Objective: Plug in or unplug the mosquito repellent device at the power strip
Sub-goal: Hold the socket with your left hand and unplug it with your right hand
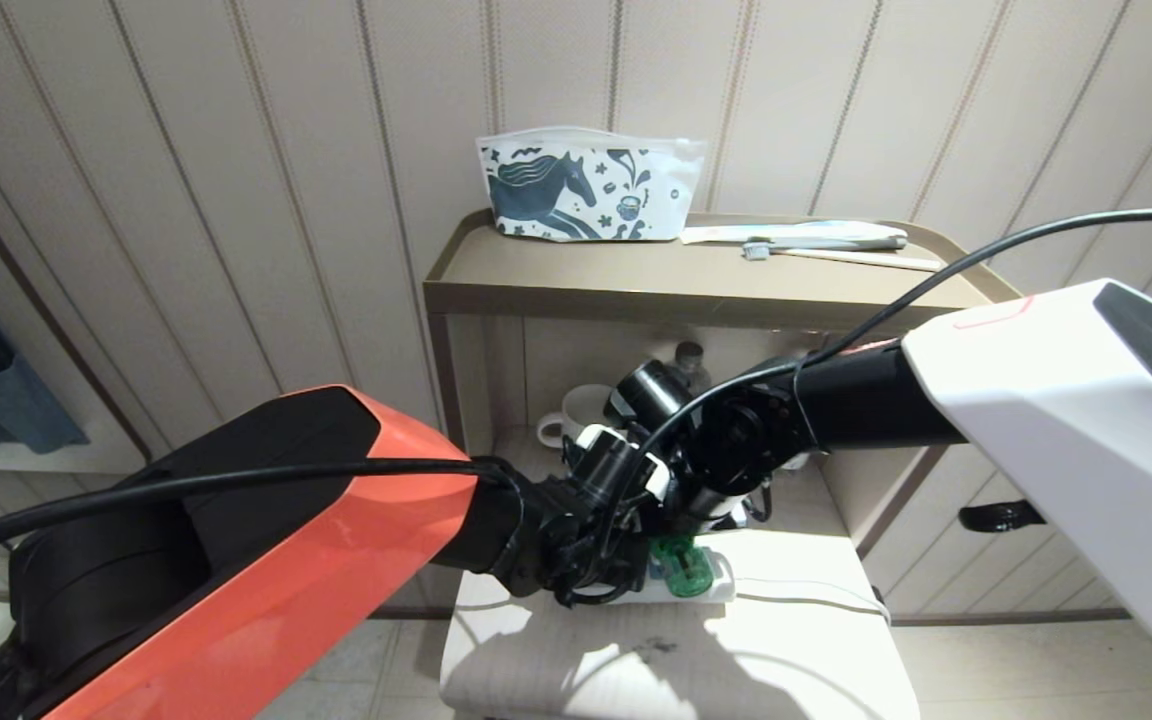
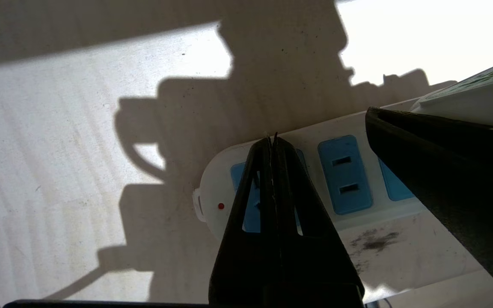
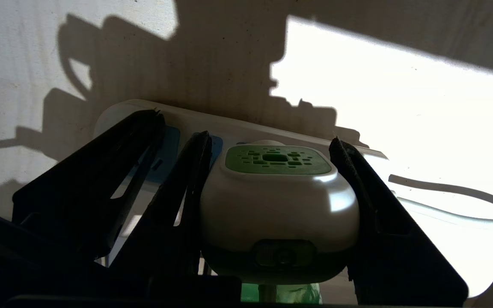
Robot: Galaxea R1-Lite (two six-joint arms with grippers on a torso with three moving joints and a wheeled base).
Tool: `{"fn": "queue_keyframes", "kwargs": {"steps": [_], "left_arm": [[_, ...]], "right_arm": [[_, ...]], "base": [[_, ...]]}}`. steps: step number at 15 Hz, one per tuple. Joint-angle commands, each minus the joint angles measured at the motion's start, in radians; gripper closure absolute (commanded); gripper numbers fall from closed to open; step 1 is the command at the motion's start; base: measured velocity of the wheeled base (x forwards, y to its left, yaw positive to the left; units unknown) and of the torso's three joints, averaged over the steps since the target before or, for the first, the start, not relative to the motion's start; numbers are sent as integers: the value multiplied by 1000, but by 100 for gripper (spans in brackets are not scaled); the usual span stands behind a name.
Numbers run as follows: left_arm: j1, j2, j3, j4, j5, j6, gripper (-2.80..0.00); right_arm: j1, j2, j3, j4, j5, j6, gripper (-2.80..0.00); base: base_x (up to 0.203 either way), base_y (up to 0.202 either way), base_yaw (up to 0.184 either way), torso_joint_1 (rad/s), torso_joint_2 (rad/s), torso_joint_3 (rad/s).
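- Two grippers work at the power strip (image 2: 357,201): the left gripper (image 2: 272,141), fingers pressed together, bears on its button end.
- Right gripper (image 3: 272,171) clasps the mosquito repellent device (image 3: 278,201), at the strip's three-o'clock end.
- Prongs are hidden; seated or freed, I cannot tell.

A horse-print pouch (image 1: 591,190) and toothbrush (image 1: 841,254) lie on the shelf (image 1: 576,275); a mug (image 1: 576,412) stands below.
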Motion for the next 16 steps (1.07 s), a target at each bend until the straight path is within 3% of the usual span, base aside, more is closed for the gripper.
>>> {"fn": "queue_keyframes", "kwargs": {"steps": [1, 10, 16], "left_arm": [[1, 7, -1, 5, 6, -3, 0], [25, -7, 47, 5, 35, -25, 0], [28, 10, 75, 6, 39, -3, 0]], "right_arm": [[1, 7, 17, 2, -8, 4, 0], [-23, 30, 33, -8, -9, 5, 0], [-24, 45, 16, -9, -9, 3, 0]], "base": [[0, 0, 0, 0, 0, 0], [0, 0, 0, 0, 0, 0], [0, 0, 0, 0, 0, 0]]}}
